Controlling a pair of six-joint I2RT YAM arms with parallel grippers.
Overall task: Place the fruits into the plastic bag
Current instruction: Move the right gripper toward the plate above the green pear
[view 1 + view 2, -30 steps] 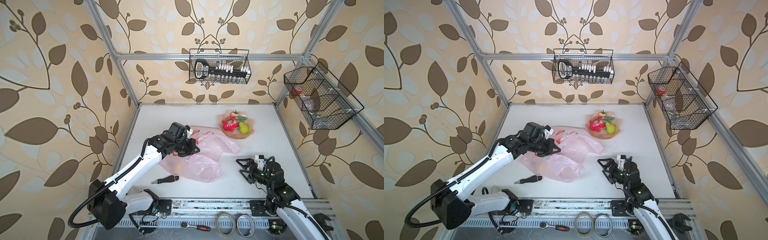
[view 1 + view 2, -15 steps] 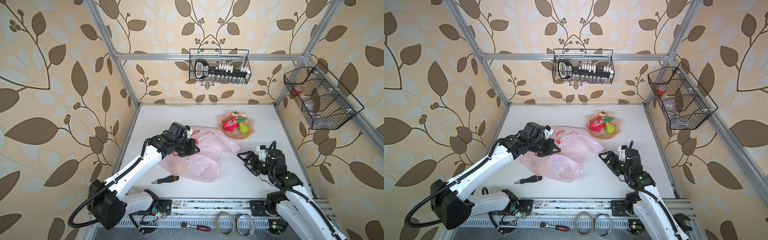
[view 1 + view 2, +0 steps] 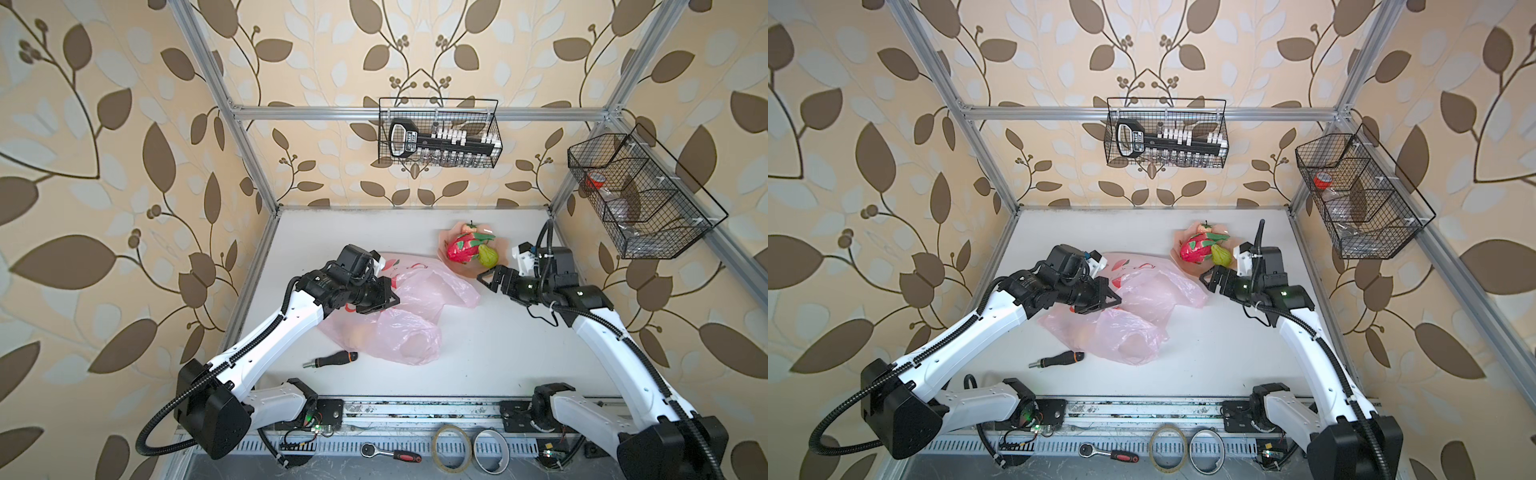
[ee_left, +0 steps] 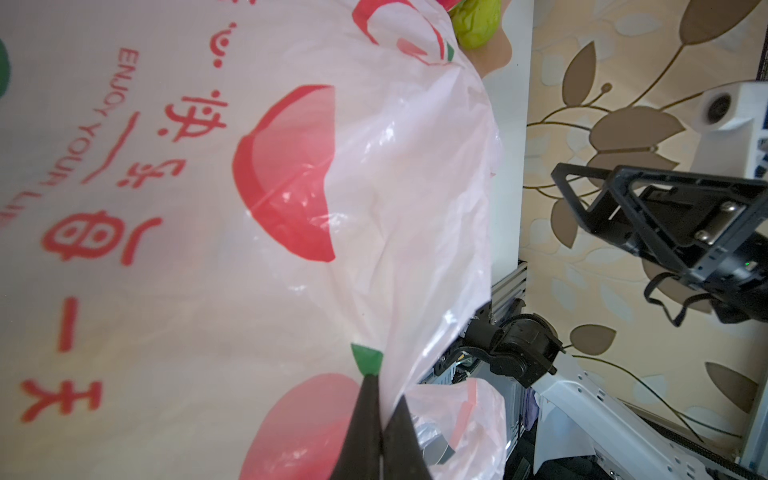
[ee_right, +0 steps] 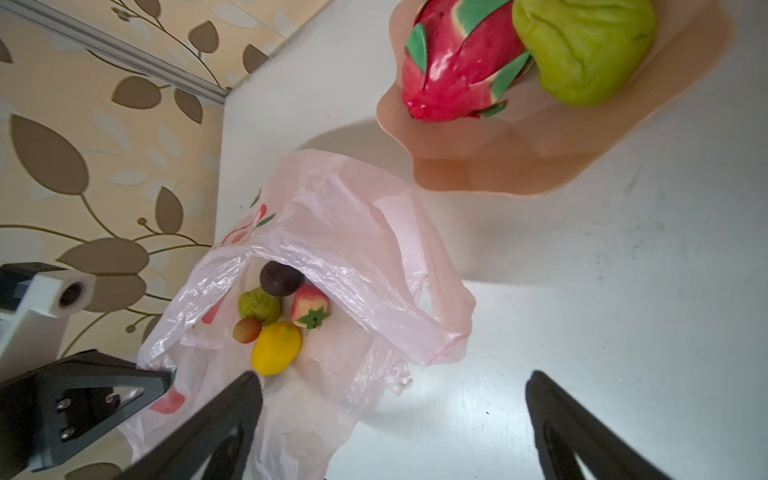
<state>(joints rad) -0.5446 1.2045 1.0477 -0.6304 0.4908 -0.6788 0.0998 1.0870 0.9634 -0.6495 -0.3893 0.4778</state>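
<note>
Leaf-patterned wallpaper surrounds a white bench [image 3: 478, 353], where a screwdriver [image 3: 330, 360] lies near the front left. On the left, the left gripper [image 3: 390, 297] is pinched tight on a fold of the plastic bag [image 3: 419, 291], lifting one edge of its mouth. The wrist view shows the film caught between the closed fingertips [image 4: 368, 419]. The bag lies crumpled across the middle of the bench. Through its mouth a plum [image 5: 280, 277], a lemon [image 5: 275, 348], a strawberry [image 5: 309, 306] and two smaller fruits show inside. To its right a scalloped plate [image 5: 498, 166] carries the dragon fruit [image 3: 461, 251] and the pear [image 3: 487, 257], which touch each other.

The thin film is the likely weak point. If it slips from the pinch, the mouth would sag shut in front of the next fruit. The opening also looks narrow for the dragon fruit, which could catch the rim and drag the bag or spill the small fruits. Because the pear leans on the dragon fruit, grabbing one may knock the other off the plate.

The left arm stretches low from its base, with its wrist tilted downward and the gripper pointing right. The right arm reaches up from the front right. The right gripper [image 3: 492, 275] is spread wide and empty, hovering high near the plate's near edge, to the right of the bag.
</note>
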